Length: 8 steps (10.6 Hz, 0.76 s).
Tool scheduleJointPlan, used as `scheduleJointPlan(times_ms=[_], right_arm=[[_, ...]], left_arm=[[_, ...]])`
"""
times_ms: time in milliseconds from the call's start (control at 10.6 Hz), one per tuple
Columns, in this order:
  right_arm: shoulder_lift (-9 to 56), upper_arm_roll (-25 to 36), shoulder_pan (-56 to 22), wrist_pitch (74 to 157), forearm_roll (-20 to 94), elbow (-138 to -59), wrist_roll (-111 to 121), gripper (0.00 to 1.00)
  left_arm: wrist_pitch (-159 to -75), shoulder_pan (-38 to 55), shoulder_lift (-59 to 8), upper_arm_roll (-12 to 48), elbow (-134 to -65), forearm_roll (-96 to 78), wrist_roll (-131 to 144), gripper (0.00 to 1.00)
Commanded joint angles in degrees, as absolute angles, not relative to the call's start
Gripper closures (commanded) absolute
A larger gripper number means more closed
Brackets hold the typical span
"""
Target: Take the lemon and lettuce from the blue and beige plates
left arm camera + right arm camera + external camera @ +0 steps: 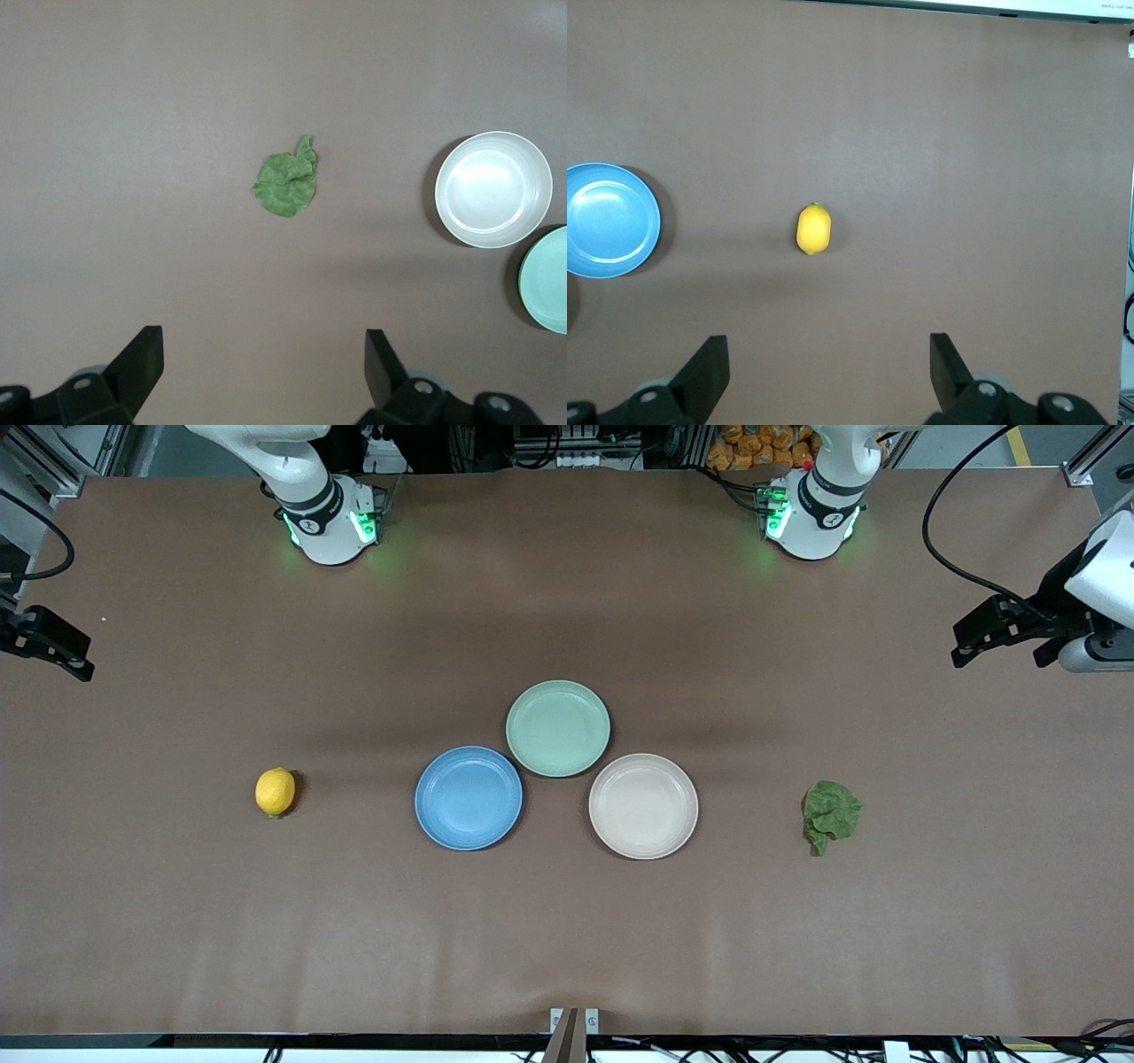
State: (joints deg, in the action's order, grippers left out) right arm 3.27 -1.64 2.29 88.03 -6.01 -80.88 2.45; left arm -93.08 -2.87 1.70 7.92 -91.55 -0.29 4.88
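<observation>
The lemon (275, 791) lies on the bare table toward the right arm's end, apart from the empty blue plate (469, 798); both show in the right wrist view, the lemon (813, 228) and the blue plate (609, 220). The lettuce (831, 814) lies on the table toward the left arm's end, apart from the empty beige plate (643, 806); the left wrist view shows the lettuce (287, 180) and the beige plate (493, 189). My right gripper (53, 646) (828, 350) and my left gripper (992, 638) (263, 345) are open, empty, raised at the table's ends.
An empty mint-green plate (558, 727) sits farther from the front camera, touching the gap between the blue and beige plates; its edge shows in the left wrist view (545, 279). The brown table (567, 939) surrounds everything.
</observation>
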Motion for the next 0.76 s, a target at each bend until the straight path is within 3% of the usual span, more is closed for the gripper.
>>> scheduleJointPlan(times_ms=[0, 662], right_arm=[[2.37, -2.55, 2.99, 87.36, -5.01, -81.56, 1.23, 0.0], [2.55, -2.37, 3.43, 87.54, -1.32, -81.56, 1.32, 0.0]], left_arm=[[-92.11, -2.99, 2.2, 8.0, -91.05, -0.79, 3.6, 0.0], [-92.11, -2.99, 2.11, 8.17, -91.05, -0.79, 3.6, 0.0]])
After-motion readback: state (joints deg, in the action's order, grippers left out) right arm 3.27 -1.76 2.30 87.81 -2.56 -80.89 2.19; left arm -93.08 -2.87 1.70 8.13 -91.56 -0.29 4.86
